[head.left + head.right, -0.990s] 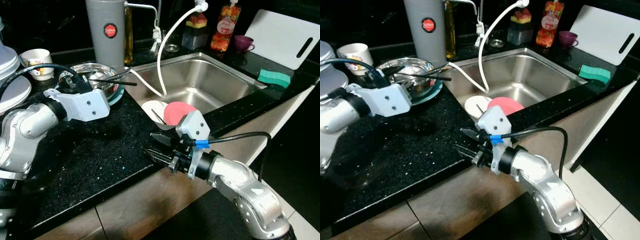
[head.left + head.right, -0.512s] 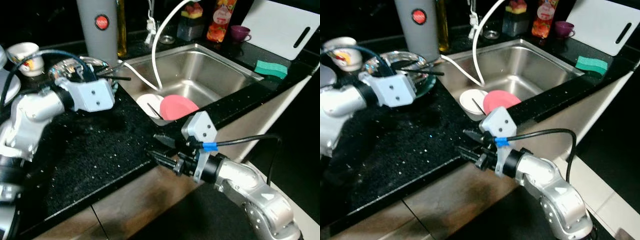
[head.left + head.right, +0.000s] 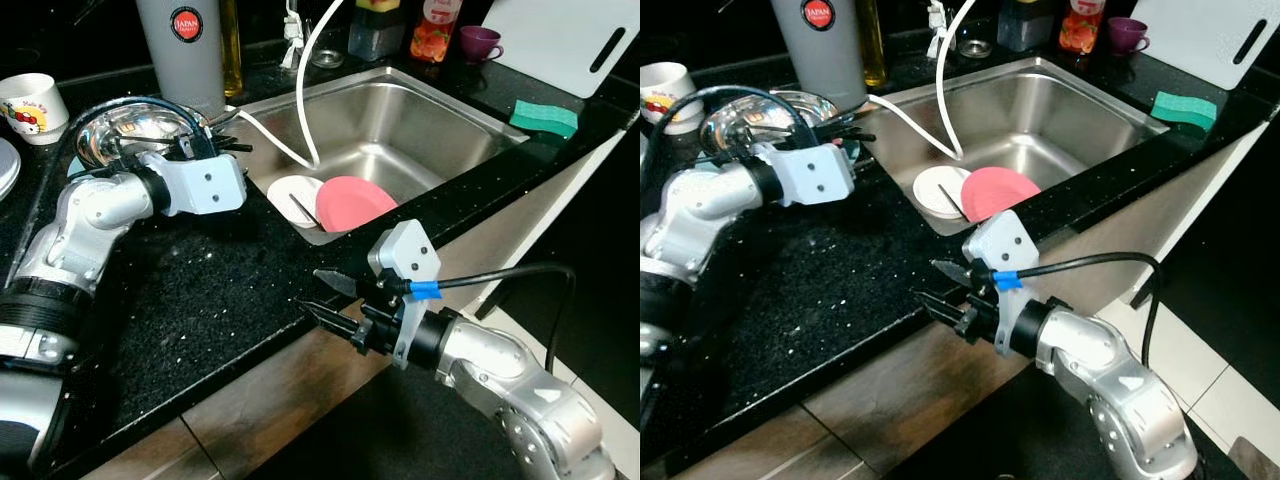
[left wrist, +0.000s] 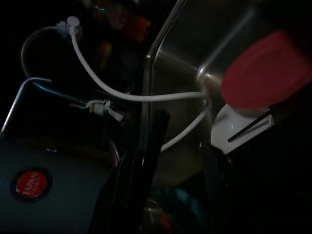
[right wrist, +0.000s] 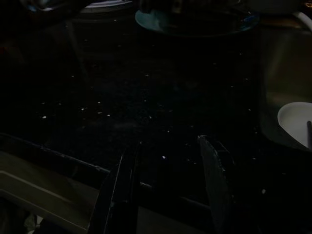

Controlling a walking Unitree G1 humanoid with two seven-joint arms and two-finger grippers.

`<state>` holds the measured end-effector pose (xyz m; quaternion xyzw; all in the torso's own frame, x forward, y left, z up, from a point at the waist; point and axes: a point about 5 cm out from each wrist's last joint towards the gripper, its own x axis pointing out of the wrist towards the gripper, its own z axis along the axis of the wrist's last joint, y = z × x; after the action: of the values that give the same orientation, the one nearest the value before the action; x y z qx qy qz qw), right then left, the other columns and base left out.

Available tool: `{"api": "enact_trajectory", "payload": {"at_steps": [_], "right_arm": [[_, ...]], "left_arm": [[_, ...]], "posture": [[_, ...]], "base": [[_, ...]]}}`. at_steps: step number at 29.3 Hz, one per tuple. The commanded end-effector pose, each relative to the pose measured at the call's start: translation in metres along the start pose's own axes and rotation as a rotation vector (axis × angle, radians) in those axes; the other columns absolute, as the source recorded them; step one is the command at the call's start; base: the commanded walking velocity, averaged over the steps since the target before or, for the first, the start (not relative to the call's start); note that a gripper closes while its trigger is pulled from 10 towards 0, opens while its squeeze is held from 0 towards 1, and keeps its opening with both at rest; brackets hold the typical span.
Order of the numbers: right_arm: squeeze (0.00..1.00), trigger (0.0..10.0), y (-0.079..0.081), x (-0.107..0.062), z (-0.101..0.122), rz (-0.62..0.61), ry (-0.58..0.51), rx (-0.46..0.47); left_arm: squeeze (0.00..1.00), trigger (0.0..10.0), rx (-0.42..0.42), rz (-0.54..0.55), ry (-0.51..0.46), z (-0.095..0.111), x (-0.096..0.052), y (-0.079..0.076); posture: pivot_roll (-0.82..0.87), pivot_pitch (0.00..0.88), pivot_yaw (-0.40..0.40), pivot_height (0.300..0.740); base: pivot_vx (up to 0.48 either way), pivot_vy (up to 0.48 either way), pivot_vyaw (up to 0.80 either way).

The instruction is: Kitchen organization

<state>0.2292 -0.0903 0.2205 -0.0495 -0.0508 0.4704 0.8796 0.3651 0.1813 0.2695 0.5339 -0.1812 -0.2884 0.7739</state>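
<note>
Silver arms, black cables, blue tape (image 3: 424,291) on the right wrist.

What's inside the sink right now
In the sink a pink plate leans over a white bowl holding a dark utensil. A white hose hangs in. The plate hides the basin floor beneath it.

Under my arms the counter (image 3: 200,310) is glossy black stone with pale flecks. The sink (image 3: 400,130) looks like brushed steel, the bowl (image 3: 120,130) mirror-bright metal. The pink plate (image 3: 355,200) is matt; the green sponge (image 3: 545,117) looks rough.
</note>
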Motion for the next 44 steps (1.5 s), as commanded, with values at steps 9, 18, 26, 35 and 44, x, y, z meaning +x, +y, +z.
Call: {"api": "enact_trajectory", "payload": {"at_steps": [9, 18, 26, 35, 44], "right_arm": [[0.0, 10.0, 0.002, -0.003, 0.007, -0.011, -0.014, 0.001], [0.0, 10.0, 0.0, -0.001, 0.008, -0.015, -0.019, 0.004], [0.0, 10.0, -0.001, 0.003, 0.007, -0.013, -0.027, 0.003], [0.0, 10.0, -0.004, 0.01, 0.007, -0.01, -0.05, 0.003], [0.0, 10.0, -0.005, 0.014, 0.007, -0.012, -0.072, 0.009]], "left_arm": [[0.0, 0.0, 0.042, 0.045, 0.053, -0.006, 0.016, 0.006], [0.0, 0.0, 0.065, 0.056, 0.053, -0.007, 0.021, 0.01], [0.0, 0.0, 0.099, 0.086, 0.046, -0.006, 0.019, 0.019], [0.0, 0.0, 0.181, 0.261, -0.074, 0.03, 0.012, 0.068], [0.0, 0.0, 0.108, 0.329, -0.173, 0.05, 0.008, 0.083]], "posture": [[-0.08, 0.11, -0.012, 0.74], [-0.07, 0.091, -0.014, 0.74], [-0.06, 0.07, -0.013, 0.74], [-0.03, 0.035, -0.014, 0.74], [-0.01, 0.027, -0.01, 0.74]], "base": [[0.0, 0.0, 0.0], [0.0, 0.0, 0.0], [0.0, 0.0, 0.0], [0.0, 0.0, 0.0], [0.0, 0.0, 0.0]]}}
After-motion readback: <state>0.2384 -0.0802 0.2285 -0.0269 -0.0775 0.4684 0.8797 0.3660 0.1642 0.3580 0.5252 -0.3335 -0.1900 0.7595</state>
